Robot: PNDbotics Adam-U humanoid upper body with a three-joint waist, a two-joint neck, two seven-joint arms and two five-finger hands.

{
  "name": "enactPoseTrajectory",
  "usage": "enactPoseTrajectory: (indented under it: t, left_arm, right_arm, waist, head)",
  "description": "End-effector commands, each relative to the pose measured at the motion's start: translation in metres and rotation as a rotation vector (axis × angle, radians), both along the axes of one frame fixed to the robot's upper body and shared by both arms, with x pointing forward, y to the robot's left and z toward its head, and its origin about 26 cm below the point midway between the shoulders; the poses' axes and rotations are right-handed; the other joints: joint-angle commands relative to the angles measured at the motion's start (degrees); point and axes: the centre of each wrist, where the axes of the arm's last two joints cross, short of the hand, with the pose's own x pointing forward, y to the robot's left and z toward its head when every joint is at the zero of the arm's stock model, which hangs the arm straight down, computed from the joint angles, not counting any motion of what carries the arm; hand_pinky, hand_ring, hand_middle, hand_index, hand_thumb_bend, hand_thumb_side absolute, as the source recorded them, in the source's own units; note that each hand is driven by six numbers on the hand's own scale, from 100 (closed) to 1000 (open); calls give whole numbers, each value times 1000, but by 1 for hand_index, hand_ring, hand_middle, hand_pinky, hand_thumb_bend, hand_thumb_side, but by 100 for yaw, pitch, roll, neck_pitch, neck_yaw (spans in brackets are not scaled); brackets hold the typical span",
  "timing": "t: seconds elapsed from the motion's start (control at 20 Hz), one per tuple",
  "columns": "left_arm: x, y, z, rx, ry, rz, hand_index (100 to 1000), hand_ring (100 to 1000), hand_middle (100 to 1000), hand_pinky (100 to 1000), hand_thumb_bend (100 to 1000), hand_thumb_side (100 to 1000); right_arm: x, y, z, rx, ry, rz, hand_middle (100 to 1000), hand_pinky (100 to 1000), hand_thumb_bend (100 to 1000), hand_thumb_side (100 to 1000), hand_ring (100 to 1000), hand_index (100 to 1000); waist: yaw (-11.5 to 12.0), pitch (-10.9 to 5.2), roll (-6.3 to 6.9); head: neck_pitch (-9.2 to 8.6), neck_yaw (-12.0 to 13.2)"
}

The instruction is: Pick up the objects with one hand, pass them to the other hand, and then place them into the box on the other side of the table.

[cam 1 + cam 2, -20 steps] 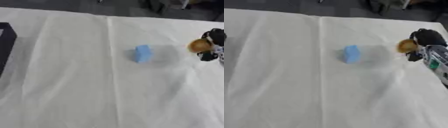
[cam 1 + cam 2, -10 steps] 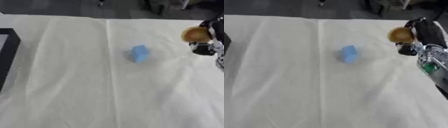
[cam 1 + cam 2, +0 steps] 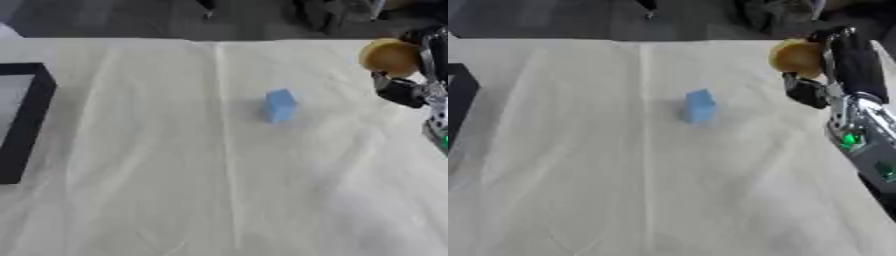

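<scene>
While right hand (image 3: 837,70) sits at table's right side, fingers curl round small round yellow-brown object (image 3: 797,56), held clear above cloth. Thumb (image 3: 805,92) shows below object, dark fingers behind it. Blue block (image 3: 700,106) stands on white cloth (image 3: 649,190) to hand's left, apart from it (nothing touching it). Black box (image 3: 24,120) lies far across from hand, at table's left edge. Left hand shows in neither view.
</scene>
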Motion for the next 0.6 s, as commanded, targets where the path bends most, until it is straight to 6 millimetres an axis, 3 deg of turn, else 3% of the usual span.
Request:
enactPoseTrajectory:
  t: [0.05, 0.3, 0.6]
  left_arm:
    - [-2, 5, 15, 66, -8, -9, 853, 473, 681, 982, 508, 760]
    - [0, 6, 31, 129, -3, -29, 859, 475, 684, 975, 507, 760]
    - [1, 2, 55, 251, 23, -81, 870, 483, 699, 968, 512, 753]
  right_arm:
    - [3, 18, 0, 23, -62, 73, 364, 463, 151, 100, 574, 439]
    - [9, 53, -17, 61, -111, 163, 365, 448, 136, 100, 564, 440]
    - [11, 93, -35, 83, -156, 223, 362, 422, 124, 100, 557, 438]
  waist:
    - [-33, -171, 21]
    - [-76, -278, 4]
    - [-62, -354, -30]
  head:
    - [92, 177]
    - [196, 348]
    - [335, 368]
